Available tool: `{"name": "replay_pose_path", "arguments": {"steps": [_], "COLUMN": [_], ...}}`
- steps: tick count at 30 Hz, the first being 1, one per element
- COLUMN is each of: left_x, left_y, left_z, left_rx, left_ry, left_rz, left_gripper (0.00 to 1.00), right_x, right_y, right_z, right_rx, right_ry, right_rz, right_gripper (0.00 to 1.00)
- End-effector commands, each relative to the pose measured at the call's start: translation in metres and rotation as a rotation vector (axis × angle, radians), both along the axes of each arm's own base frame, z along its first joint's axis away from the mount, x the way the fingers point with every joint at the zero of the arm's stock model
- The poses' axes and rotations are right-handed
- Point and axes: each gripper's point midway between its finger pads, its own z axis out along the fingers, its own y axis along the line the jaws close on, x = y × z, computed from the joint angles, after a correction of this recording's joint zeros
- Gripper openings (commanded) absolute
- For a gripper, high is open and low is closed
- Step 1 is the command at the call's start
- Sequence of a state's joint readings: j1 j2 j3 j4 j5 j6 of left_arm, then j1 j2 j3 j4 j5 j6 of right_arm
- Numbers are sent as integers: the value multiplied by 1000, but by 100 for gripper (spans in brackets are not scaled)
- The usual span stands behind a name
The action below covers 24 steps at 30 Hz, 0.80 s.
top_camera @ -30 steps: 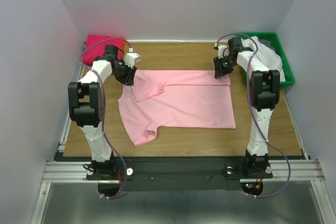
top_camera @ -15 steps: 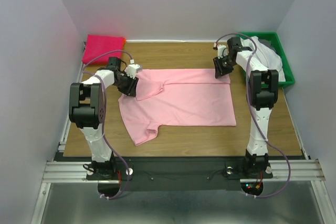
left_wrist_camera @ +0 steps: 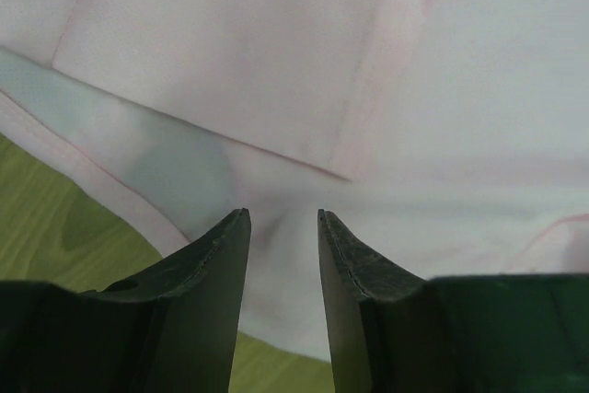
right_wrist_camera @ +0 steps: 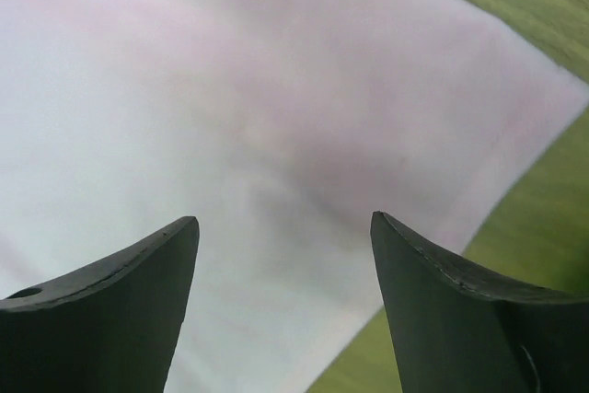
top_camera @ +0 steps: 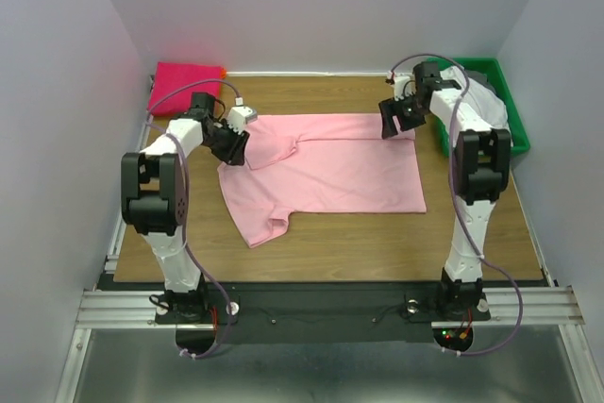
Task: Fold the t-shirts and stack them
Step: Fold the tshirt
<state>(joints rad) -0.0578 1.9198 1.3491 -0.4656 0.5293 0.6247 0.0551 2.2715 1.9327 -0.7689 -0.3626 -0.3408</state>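
The pink t-shirt [top_camera: 321, 162] is lying mostly flat in the middle of the wooden table [top_camera: 377, 243], neck end to the left and hem to the right. One short sleeve sticks out toward the near left. The far-left shoulder is flipped over onto the body, so there's a creased flap there. The fabric looks smooth apart from that fold and a long one along the far side.

My left gripper [top_camera: 234, 143] is down at that far-left flap. On the left wrist cam its fingers [left_wrist_camera: 216, 264] are partly open, with pink cloth lying under the gap. The right gripper [top_camera: 396, 120] sits over the far-right corner of the shirt with its jaws wide apart, just pink cloth and a bit of table under them.

Counting: one pink tee spread out and one folded magenta tee [top_camera: 186, 84] in the far left corner. There's also one green bin [top_camera: 505, 106] at the far right holding a heap of pale clothes [top_camera: 479, 96]. I can't tell how many are in it.
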Motion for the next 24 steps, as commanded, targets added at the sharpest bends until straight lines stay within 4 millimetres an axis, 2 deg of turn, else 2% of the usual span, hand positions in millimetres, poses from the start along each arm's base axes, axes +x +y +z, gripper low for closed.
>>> {"name": "replay_pose_path", "arguments": {"steps": [1, 2, 3, 4, 5, 6, 7, 8, 9, 10, 12, 13, 15, 16, 19, 24], "left_x": [-40, -48, -59, -74, -84, -95, -111, -121, -129, -142, -149, -159, -158, -164, -167, -170], "left_y": [-8, -6, -3, -2, -1, 2, 3, 3, 4, 8, 7, 13, 17, 16, 17, 12], "left_z": [70, 80, 79, 69, 67, 70, 58, 56, 59, 47, 45, 31, 26, 18, 4, -6], "left_rx": [-32, -18, 0, 8, 16, 37, 42, 48, 58, 81, 119, 153, 190, 197, 218, 226], "left_ry": [-123, -162, -152, -122, -115, -133, -99, -93, -112, -93, -131, -107, -141, -124, -105, -97], "left_rz": [-156, -191, -206, -225, -245, -284, -302, -325, -340, -361, -381, -379, -372, -377, -380, -399], "left_gripper": [48, 48, 49, 49, 49, 49, 49, 49, 49, 49, 50, 50, 50, 50, 50, 50], "right_x": [-42, -54, -70, -82, -95, -120, -133, -146, -168, -180, -196, -208, -209, -215, -217, -228], "right_y": [15, 14, 13, 8, 7, 3, -2, -5, -9, -14, -20, -25, -29, -31, -31, -27], "right_z": [101, 102, 100, 113, 113, 91, 99, 93, 74, 77, 68, 54, 54, 45, 38, 15], "right_rx": [44, 36, 16, -7, -19, -39, -62, -77, -88, -123, -153, -180, -210, -226, -245, -272], "right_ry": [-148, -139, -121, -146, -138, -66, -85, -68, -11, -37, -24, 3, -48, -37, -50, -19], "right_rz": [115, 134, 169, 174, 191, 224, 228, 239, 254, 279, 300, 310, 313, 317, 329, 364], "right_gripper": [82, 82, 82, 78, 76, 72, 67, 65, 64, 60, 59, 58, 57, 57, 56, 53]}}
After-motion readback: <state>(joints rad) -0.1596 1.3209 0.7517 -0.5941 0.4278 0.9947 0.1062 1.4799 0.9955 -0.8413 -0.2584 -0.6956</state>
